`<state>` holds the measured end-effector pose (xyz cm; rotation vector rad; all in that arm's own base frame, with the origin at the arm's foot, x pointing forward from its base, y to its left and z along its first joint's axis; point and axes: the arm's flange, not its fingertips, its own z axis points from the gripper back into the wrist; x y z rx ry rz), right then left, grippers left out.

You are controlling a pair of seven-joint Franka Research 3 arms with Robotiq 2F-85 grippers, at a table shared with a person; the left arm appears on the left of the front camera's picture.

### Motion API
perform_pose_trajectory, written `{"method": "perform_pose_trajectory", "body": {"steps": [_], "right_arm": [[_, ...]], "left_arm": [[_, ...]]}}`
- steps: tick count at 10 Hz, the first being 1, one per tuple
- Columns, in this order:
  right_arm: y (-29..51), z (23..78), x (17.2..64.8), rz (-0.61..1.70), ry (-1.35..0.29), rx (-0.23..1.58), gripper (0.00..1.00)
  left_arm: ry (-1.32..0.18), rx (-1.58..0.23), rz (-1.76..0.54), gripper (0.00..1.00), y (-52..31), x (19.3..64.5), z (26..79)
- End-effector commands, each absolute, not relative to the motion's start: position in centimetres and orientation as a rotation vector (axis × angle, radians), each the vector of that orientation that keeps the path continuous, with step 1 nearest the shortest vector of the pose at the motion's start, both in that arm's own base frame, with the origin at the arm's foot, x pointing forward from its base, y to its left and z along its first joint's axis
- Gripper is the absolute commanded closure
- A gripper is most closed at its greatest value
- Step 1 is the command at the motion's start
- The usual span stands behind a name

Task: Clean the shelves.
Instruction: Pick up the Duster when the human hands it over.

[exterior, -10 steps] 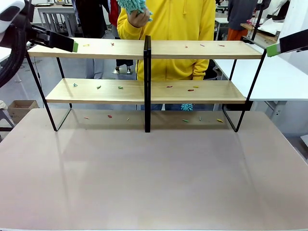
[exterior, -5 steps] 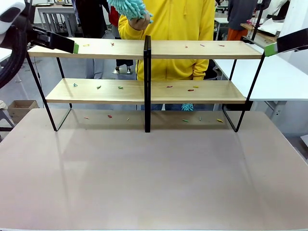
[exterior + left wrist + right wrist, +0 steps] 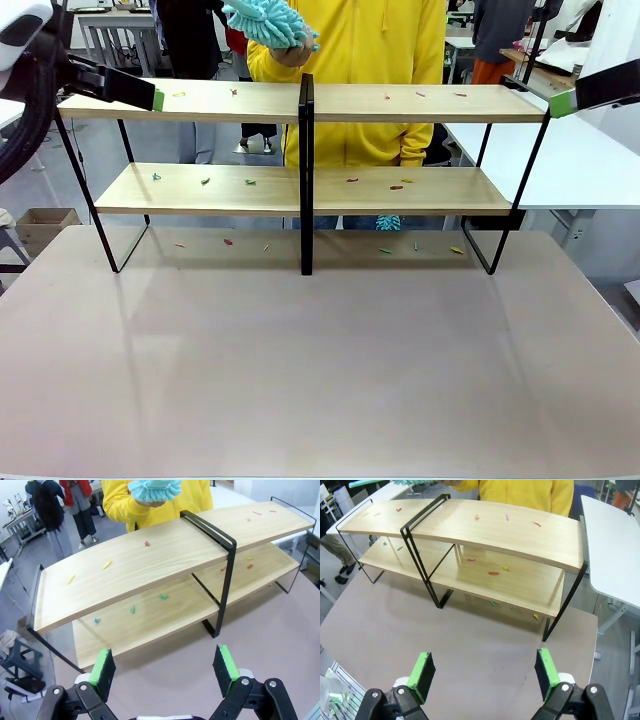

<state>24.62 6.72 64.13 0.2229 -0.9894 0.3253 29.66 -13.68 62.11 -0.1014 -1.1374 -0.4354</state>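
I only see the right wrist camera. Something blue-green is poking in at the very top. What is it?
Observer: A fluffy teal duster, held up in the person's hand, higher than the top board of the shelves.
Operator: Is the other gripper holding anything?
Observer: No. The left gripper is open, with nothing in it.
Operator: Any crumbs under the left side?
Observer: Yes. Small coloured scraps lie on the table beneath the left half.

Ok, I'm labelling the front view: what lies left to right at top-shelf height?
Left gripper → fluffy teal duster → black central post of the light-wood shelves → right gripper.
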Motion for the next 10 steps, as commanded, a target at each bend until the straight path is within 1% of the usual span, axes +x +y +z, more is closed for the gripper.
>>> {"method": "perform_pose_trajectory", "body": {"steps": [1,4,5,6,7,8,9,10], "right_arm": [[6.6,64.2,24.5,0.329,-0.988,0.225,0.00],[6.6,64.2,24.5,0.329,-0.988,0.225,0.00],[6.6,64.2,24.5,0.329,-0.988,0.225,0.00],[6.6,64.2,24.5,0.329,-0.988,0.225,0.00],[6.6,64.2,24.5,0.329,-0.988,0.225,0.00],[6.6,64.2,24.5,0.329,-0.988,0.225,0.00],[6.6,64.2,24.5,0.329,-0.988,0.225,0.00],[6.6,64.2,24.5,0.329,-0.988,0.225,0.00]], "left_arm": [[-1.140,-0.098,-0.437,0.00,-13.8,29.6,62.2],[-1.137,-0.101,-0.435,0.00,-13.7,29.7,62.1],[-1.079,-0.206,-0.470,0.00,-14.2,30.0,63.2],[-0.991,-0.395,-0.539,0.00,-14.5,31.0,65.0],[-0.817,-0.496,-0.559,0.00,-14.2,32.9,66.5],[-0.686,-0.618,-0.585,0.00,-13.0,35.1,67.9],[-0.586,-0.726,-0.606,0.00,-11.7,37.8,68.8],[-0.435,-0.890,-0.723,0.00,-11.1,41.0,68.6]]}}
